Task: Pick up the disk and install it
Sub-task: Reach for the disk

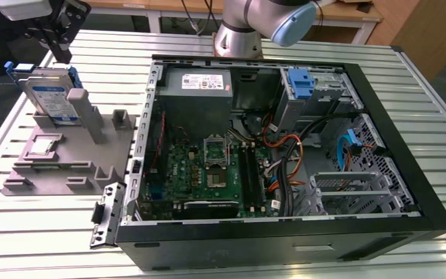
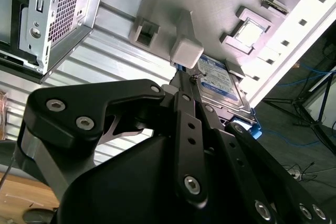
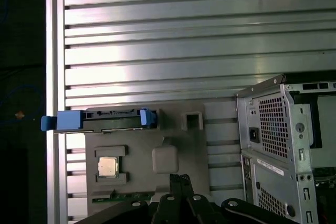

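Note:
The disk [image 1: 51, 96] stands on edge in a slot of the grey fixture [image 1: 68, 160] at the exterior view's left. It is a silver-grey drive with a blue-and-white label in a blue bracket. My gripper [image 1: 60, 53] hangs just above and behind its top edge, not touching it. The fingers look shut with nothing between them. In the first wrist view the disk [image 3: 107, 120] shows edge-on, well beyond the gripper [image 3: 179, 178]. In the second wrist view the disk's label [image 2: 223, 80] lies just past the fingertips [image 2: 181, 80].
The open computer case [image 1: 432, 192] lies on the slatted metal table [image 1: 21, 244], beside the fixture. A blue bracket [image 1: 302, 84] sits in its far drive bay. On the fixture, a grey upright post [image 1: 87, 113] stands by the disk and a small chip [image 1: 45, 144] lies flat.

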Tool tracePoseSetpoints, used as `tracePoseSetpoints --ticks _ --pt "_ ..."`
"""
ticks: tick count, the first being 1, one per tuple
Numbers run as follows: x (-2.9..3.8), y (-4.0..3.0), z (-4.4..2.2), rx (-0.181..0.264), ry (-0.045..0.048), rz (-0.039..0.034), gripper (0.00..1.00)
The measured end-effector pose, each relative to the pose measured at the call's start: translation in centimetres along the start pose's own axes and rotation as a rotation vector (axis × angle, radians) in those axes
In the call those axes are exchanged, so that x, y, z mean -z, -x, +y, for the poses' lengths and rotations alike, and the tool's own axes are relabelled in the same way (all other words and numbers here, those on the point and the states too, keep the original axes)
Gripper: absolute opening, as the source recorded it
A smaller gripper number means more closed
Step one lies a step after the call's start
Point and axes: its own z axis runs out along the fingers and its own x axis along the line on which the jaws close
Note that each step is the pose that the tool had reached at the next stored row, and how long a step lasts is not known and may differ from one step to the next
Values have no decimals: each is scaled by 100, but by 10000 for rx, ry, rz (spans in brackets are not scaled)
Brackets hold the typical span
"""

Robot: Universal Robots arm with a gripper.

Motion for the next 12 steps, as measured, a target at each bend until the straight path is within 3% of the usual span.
tracePoseSetpoints --ticks 12 --pt "-87 -182 7 -45 -8 -6 11"
